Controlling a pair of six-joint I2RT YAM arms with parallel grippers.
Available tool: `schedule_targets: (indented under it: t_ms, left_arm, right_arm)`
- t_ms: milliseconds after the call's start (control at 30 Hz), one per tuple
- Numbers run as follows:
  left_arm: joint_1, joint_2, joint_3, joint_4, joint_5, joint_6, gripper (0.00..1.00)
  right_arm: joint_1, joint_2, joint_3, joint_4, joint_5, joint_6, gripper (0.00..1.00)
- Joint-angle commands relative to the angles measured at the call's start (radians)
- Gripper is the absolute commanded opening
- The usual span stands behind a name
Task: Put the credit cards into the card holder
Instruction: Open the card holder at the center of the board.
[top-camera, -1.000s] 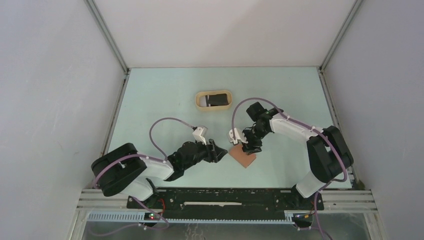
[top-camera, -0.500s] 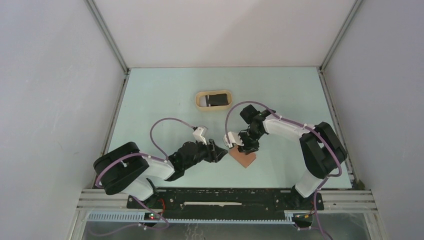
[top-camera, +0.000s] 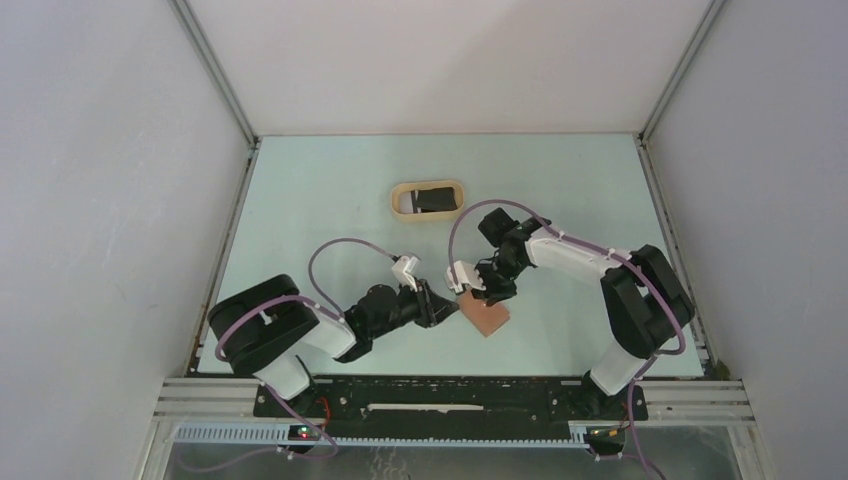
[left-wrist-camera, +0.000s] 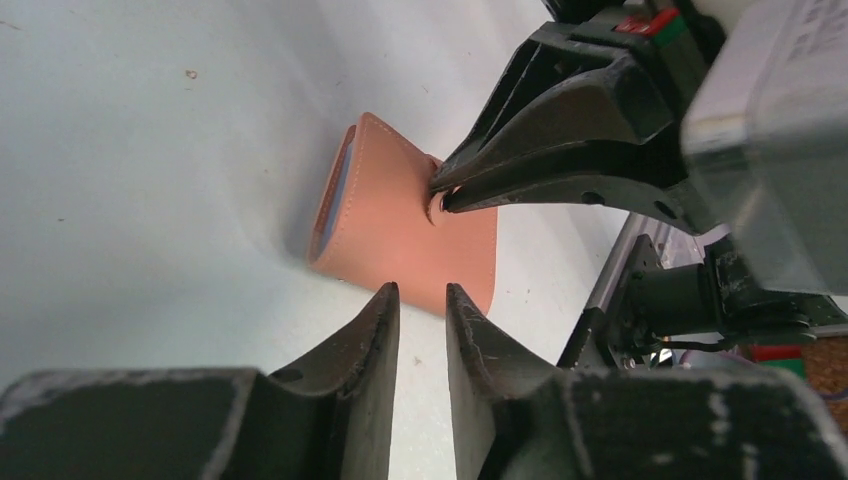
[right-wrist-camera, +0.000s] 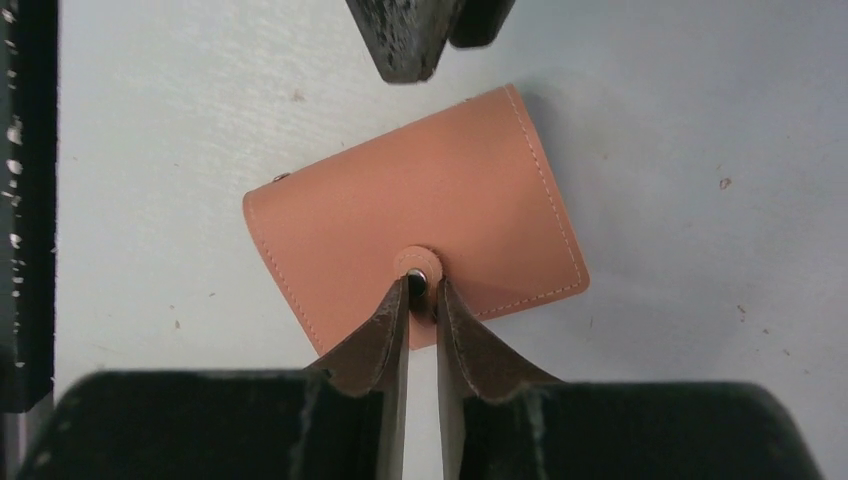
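Observation:
The card holder (top-camera: 489, 321) is a closed reddish-brown wallet lying flat on the table between the two arms. It fills the right wrist view (right-wrist-camera: 380, 215) and also shows in the left wrist view (left-wrist-camera: 385, 225). My right gripper (top-camera: 478, 294) is shut on the card holder's small snap tab (right-wrist-camera: 421, 262), seen at my fingertips (right-wrist-camera: 421, 285). My left gripper (top-camera: 452, 309) is almost shut and empty, with its tips (left-wrist-camera: 422, 292) just short of the card holder's near edge. A dark credit card (top-camera: 433, 200) lies in the tan oval tray (top-camera: 395, 201).
The tan oval tray stands on the table behind the grippers, toward the middle. The left gripper's fingertips (right-wrist-camera: 410, 40) show at the top of the right wrist view, close to the card holder. The black base rail (top-camera: 450, 395) runs along the near edge.
My right gripper has shifted a little left and closed on the snap tab. My left arm has reached further right, closer to the card holder. The card holder has slid slightly left.

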Motion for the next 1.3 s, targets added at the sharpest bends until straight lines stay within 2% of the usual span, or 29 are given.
schedule_targets:
  t_ms: [0, 233, 533, 600, 700, 900, 1100, 1200, 1267]
  left_arm:
    - [-0.006, 0.020, 0.046, 0.112, 0.040, -0.035, 0.28]
    - [-0.010, 0.015, 0.061, 0.062, 0.023, -0.034, 0.31]
    - [-0.011, 0.095, 0.204, -0.105, -0.010, 0.005, 0.28]
    - [-0.010, 0.120, 0.226, -0.117, -0.013, 0.006, 0.27]
    - [-0.010, 0.163, 0.251, -0.133, -0.018, -0.006, 0.17]
    - [-0.011, 0.230, 0.269, -0.142, -0.024, -0.044, 0.06]
    - [-0.009, 0.238, 0.262, -0.187, -0.087, -0.087, 0.00]
    - [-0.009, 0.236, 0.257, -0.196, -0.106, -0.100, 0.00]
    - [-0.008, 0.235, 0.256, -0.200, -0.113, -0.103, 0.00]
  right_arm:
    - [0.012, -0.078, -0.006, 0.008, -0.118, 0.040, 0.00]
    - [-0.001, -0.095, -0.006, 0.007, -0.198, 0.101, 0.00]
    - [0.020, -0.017, -0.007, 0.005, -0.070, 0.094, 0.00]
    - [0.025, -0.010, -0.017, 0.015, -0.047, 0.085, 0.09]
    - [0.032, -0.007, -0.036, 0.019, -0.038, 0.069, 0.20]
    - [0.045, -0.005, -0.055, 0.013, -0.035, 0.033, 0.34]
    - [0.069, -0.016, -0.103, 0.051, 0.021, -0.005, 0.41]
    - [0.087, -0.018, -0.128, 0.071, 0.067, -0.024, 0.41]
    - [0.096, -0.015, -0.141, 0.084, 0.094, -0.031, 0.38]
